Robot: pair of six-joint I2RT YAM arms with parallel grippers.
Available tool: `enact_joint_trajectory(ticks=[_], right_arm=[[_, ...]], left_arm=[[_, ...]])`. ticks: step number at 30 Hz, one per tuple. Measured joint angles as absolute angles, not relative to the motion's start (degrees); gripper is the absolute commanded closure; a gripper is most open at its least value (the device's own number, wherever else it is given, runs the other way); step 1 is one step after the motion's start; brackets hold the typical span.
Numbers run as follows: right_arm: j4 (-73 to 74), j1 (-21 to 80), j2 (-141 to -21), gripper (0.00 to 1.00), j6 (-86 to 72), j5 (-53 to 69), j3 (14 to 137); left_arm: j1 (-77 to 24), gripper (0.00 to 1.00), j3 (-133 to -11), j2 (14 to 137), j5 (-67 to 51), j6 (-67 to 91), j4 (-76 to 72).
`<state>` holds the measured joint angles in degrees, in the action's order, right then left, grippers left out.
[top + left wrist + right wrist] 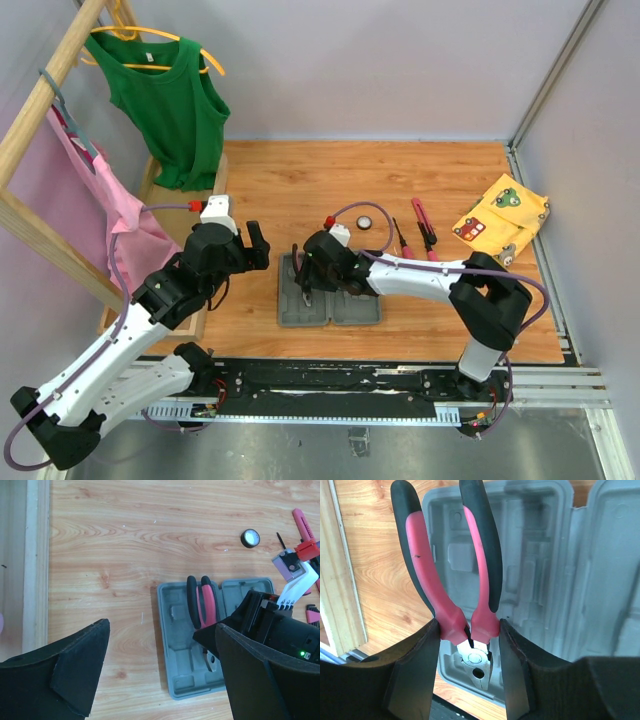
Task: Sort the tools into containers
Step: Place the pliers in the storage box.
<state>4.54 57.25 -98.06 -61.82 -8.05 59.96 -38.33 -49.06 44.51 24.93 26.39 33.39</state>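
Nearest us, the left gripper hangs over the table just left of the case, fingers spread wide with nothing between them. Beside it the grey case lies flat and open, both halves face up, moulded slots showing. The right gripper sits over the case's left half, clamped on the pliers at the neck just above the pivot. The pink-and-black handles splay away from the wrist and the steel nose points back toward it. We can't tell if the pliers touch the tray. Past the case and apart from it, on the table: black-white disc, slim screwdriver, pink cutter. Far right is the yellow cloth. Far left, a green top and a pink garment hang off a wooden rail.
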Motion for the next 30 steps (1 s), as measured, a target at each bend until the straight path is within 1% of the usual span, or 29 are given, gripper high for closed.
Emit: enact_joint_trajectory(ticks=[10, 14, 17, 21, 23, 25, 30], right_arm=[[4.03, 59.18, -100.57, 0.81, -66.35, -7.99, 61.14], [4.01, 59.22, -101.51, 0.75, -67.26, -7.94, 61.14], [3.7, 59.22, -101.95, 0.73, -67.57, -7.9, 61.14], [2.76, 59.22, -102.52, 0.66, -67.79, -7.49, 61.25], [2.44, 59.22, -102.8, 0.59, -67.83, -7.42, 61.34], [2.17, 59.22, -102.98, 0.54, -67.85, -7.25, 61.34], [2.0, 59.22, -102.98, 0.49, -67.94, -6.9, 61.34]], left_arm=[[-38.33, 0.1, -49.06, 44.51, 24.99, 26.39, 33.41], [-38.33, 0.1, -49.06, 44.51, 24.99, 26.39, 33.41], [-38.33, 0.1, -49.06, 44.51, 24.99, 26.39, 33.41], [-38.33, 0.1, -49.06, 44.51, 24.99, 26.39, 33.41], [-38.33, 0.1, -49.06, 44.53, 24.99, 26.39, 33.41], [-38.33, 0.1, -49.06, 44.53, 24.99, 26.39, 33.41], [-38.33, 0.1, -49.06, 44.53, 24.99, 26.39, 33.41]])
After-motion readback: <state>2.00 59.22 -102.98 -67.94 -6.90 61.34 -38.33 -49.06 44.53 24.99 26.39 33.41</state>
